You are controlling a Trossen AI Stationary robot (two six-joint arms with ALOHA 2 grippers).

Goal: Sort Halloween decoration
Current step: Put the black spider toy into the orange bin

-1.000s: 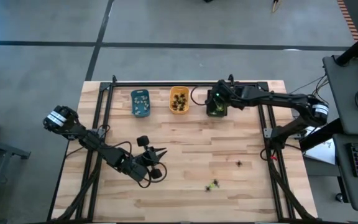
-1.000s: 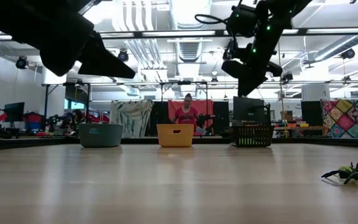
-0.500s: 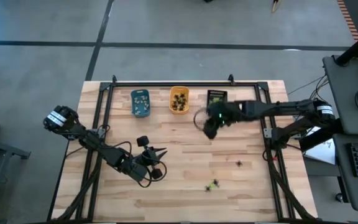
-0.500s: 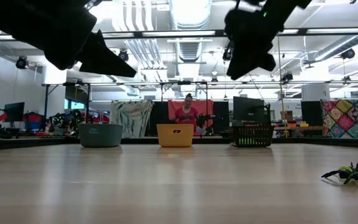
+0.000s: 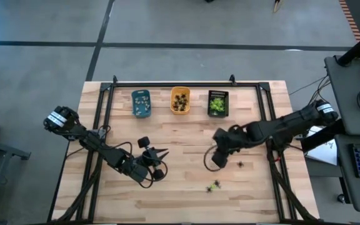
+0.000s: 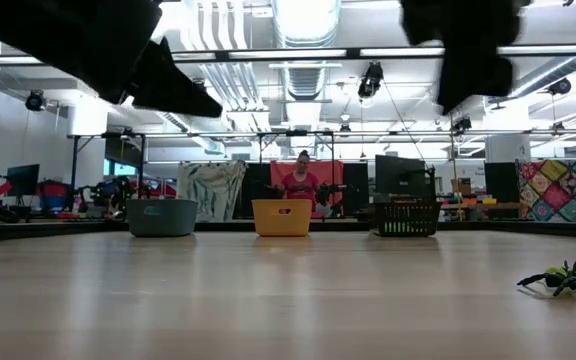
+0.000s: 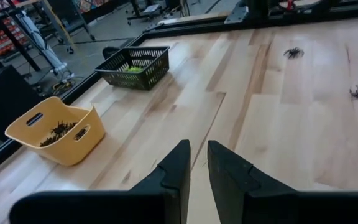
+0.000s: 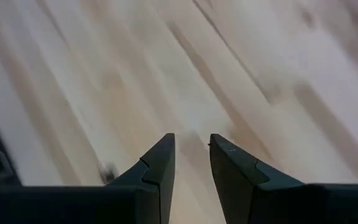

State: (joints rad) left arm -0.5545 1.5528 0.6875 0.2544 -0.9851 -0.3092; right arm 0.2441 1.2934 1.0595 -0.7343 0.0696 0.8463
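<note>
High view: my right claw [image 5: 217,159] hangs over table [image 5: 186,187] mid-right, near black spider [image 5: 240,164]; yellow-green spider [image 5: 214,185] lies near front edge. My left claw [image 5: 161,153] waits front-left. Blue tray [image 5: 141,103], orange tray [image 5: 180,100], black tray [image 5: 217,103] line back edge, each with tiny figures inside.

Low view: only green spider [image 6: 568,277] shows up close (tray contents hidden).

Left wrist view: fingers [image 7: 178,168] narrow-gapped, empty; dark figures in orange tray, green in black basket.

Right wrist view: fingers [image 8: 160,165] slightly apart, nothing held, bare wood below.
</note>
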